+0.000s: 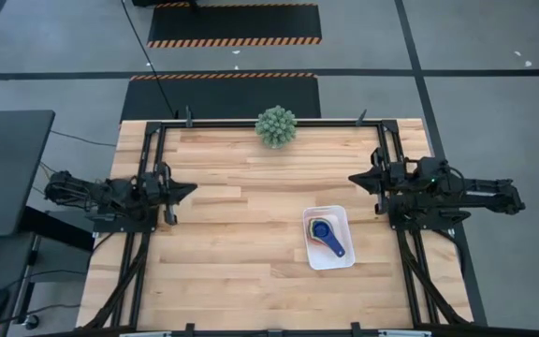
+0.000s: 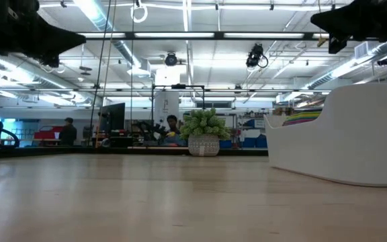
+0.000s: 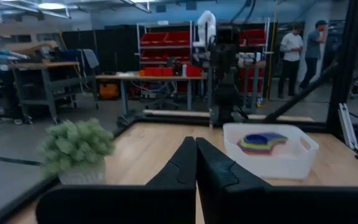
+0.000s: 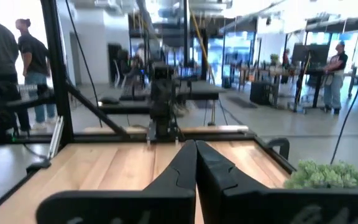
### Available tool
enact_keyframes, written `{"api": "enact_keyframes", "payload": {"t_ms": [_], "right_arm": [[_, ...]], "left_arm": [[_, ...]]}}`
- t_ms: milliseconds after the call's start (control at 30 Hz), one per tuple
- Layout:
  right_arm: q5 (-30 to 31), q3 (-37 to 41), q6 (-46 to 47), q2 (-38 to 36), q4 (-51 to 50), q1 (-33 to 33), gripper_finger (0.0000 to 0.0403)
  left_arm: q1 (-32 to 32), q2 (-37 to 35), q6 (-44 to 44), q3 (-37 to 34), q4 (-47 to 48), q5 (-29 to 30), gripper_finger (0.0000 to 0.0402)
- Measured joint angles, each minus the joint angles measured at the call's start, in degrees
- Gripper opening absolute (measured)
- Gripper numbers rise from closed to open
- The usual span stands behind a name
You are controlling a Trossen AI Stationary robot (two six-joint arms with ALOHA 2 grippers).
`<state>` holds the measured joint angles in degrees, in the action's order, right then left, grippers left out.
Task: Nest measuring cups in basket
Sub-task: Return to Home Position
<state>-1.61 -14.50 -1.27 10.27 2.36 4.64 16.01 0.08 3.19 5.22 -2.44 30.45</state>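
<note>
Inside the basket (image 1: 341, 219), measuring cups (image 1: 324, 231) (blue from above, layered colours side-on)

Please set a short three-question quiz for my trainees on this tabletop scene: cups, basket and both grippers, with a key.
1. True or false: the nested stack of coloured plastic measuring cups lies inside the white rectangular plastic basket.
2. Pick one. The left gripper and right gripper are:
A) both shut and empty, at opposite sides of the wooden table
B) both open above the basket
C) each holding one cup
3. Short answer: which arm's side of the table is the basket nearer?

Key: 1 true; 2 A; 3 the right arm's.
</note>
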Motion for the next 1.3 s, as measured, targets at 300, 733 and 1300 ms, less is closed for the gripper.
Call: {"api": "enact_keyframes", "payload": {"t_ms": [300,733,1300], "right_arm": [[-0.3,7.8,1.1,-10.2,4.0,0.0,0.0005],[0.5,12.8,5.5,-10.0,5.4,0.0,0.0005],[2.0,14.1,13.6,-9.8,4.5,0.0,0.0018]], "left_arm": [[0.0,0.1,-0.4,-4.7,-5.0,0.9,0.0004],[1.7,0.1,3.9,-4.7,-5.0,0.8,0.0004],[4.9,0.3,-0.6,-4.8,-5.4,-2.2,0.0015]]}}
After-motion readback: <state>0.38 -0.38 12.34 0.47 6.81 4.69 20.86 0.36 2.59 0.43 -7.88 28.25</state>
